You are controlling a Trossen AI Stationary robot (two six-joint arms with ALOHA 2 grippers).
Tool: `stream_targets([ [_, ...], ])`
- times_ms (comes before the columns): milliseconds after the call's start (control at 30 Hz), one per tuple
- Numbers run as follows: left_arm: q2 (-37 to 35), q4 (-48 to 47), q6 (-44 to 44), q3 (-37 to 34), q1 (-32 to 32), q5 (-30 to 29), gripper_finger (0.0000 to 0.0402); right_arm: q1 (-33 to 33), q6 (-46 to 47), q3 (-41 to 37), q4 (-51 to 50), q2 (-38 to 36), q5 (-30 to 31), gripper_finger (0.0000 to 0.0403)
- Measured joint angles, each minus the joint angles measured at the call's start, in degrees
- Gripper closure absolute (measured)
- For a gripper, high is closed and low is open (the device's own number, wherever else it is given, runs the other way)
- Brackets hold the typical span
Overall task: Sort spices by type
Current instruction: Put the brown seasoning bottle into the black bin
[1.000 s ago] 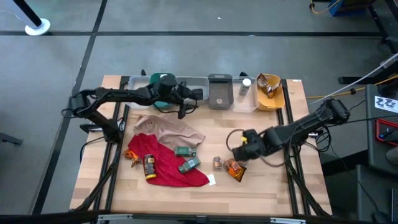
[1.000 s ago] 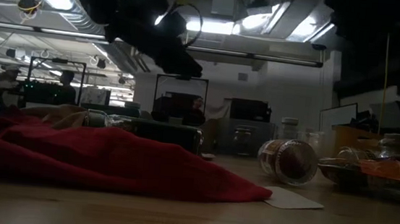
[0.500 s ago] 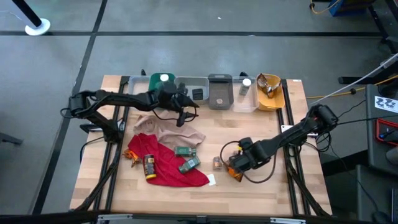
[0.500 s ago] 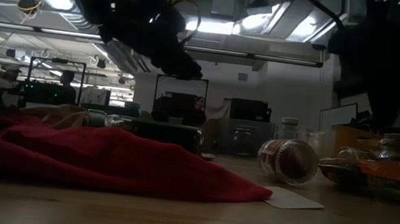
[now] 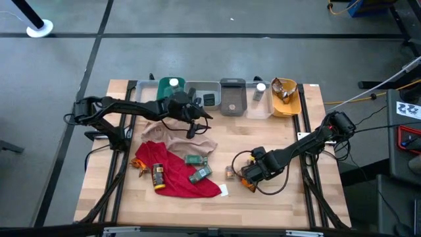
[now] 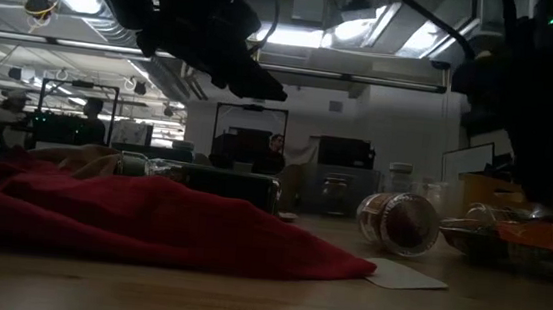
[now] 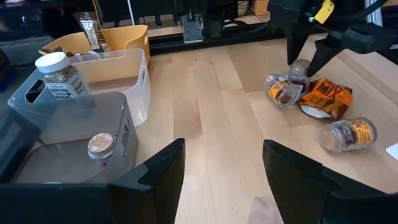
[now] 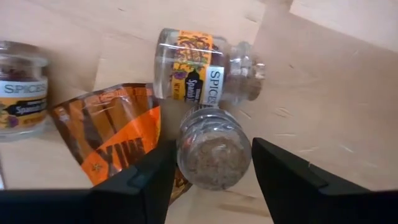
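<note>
Spices are lying loose over the near half of the counter (image 5: pixel 276 197). A yellow-capped bottle (image 5: pixel 158 176) and two green boxes (image 5: pixel 195 159) are resting on the red cloth (image 5: pixel 181 181) at about 7 o'clock from the counter's middle, with the tan cloth (image 5: pixel 181 138) bunching up just behind it.

At 4 o'clock an orange packet (image 8: pixel 118 134) is lying flat. A brown-topped jar (image 8: pixel 213 148) is standing at its edge, and a labelled jar (image 8: pixel 205 65) is lying on its side just beyond. The right gripper (image 8: pixel 213 163) is coming down over the standing jar, and its fingers (image 8: pixel 292 180) are open on both sides of it. Both wrist views are showing this; from above, the arm is hiding the jar.

The left gripper (image 7: pixel 224 149) is hovering at 11 o'clock, released, with nothing between its fingers.

Along the 12 o'clock edge the bins are standing in a row. The teal bin (image 5: pixel 163 85) is holding a white-capped jar. The grey bin (image 7: pixel 74 118) is holding one small jar (image 7: pixel 101 144), which the left wrist view is making plain. The white bin (image 7: pixel 140 78) is standing next to it, a white-capped jar (image 7: pixel 59 74) is showing inside the white bin, and the yellow bin (image 7: pixel 134 37) at 1 o'clock is carrying packets (image 7: pixel 90 31).
</note>
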Motion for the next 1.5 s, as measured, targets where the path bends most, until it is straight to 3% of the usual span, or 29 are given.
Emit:
stream_targets([
  [1233,0.04,-0.03,2.64,0.02,0.13,0.0,0.0203,0.0,-0.04,0.1,0.33,3.61,-3.19,0.0192],
  [1500,-0.9,0.03,2.62,0.02,1.43,-0.02,0.0203,-0.54,-0.04,0.04,0.07,3.12,-3.39,0.0221],
])
